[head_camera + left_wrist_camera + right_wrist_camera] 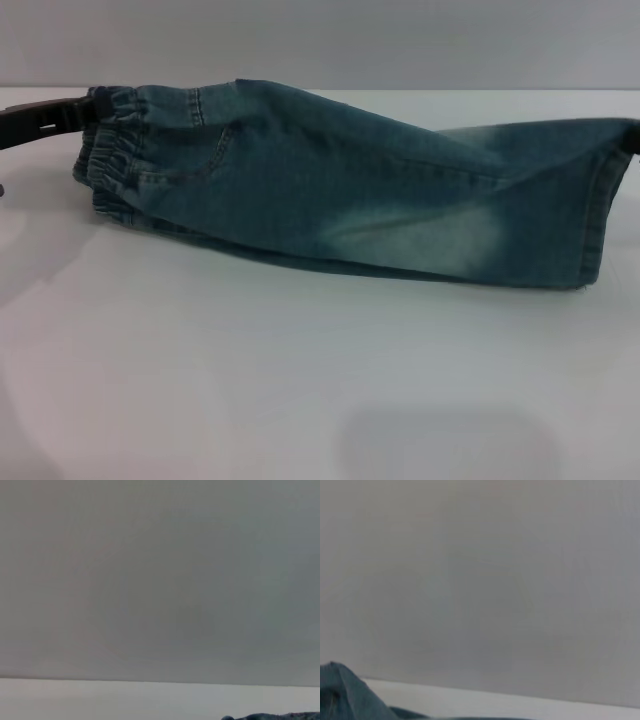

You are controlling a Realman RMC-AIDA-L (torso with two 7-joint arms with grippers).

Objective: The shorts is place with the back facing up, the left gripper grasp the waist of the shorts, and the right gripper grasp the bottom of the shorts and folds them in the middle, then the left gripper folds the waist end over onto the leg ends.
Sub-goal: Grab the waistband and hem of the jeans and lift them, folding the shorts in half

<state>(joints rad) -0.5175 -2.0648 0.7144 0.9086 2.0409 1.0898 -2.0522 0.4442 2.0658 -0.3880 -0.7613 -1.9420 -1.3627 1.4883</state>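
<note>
While the shorts point(340, 190) hung stretched across the head view, folded lengthwise, they sat lifted with the lower fold near the white bench point(300, 380). Left gripper point(60, 115) showed as dark jaws at the far-left end, right at the waist of the shorts point(115, 150), ruched band bunched there; looked clamped on it, contact partly hidden. Right gripper point(632, 140) was only a dark sliver at the frame's right edge, by the bottom of the shorts point(600, 215); couldn't tell its jaws. One front pocket seam visible near the waistband. Both wrist views showed mostly grey wall, plus a scrap of denim at the edge.
</note>
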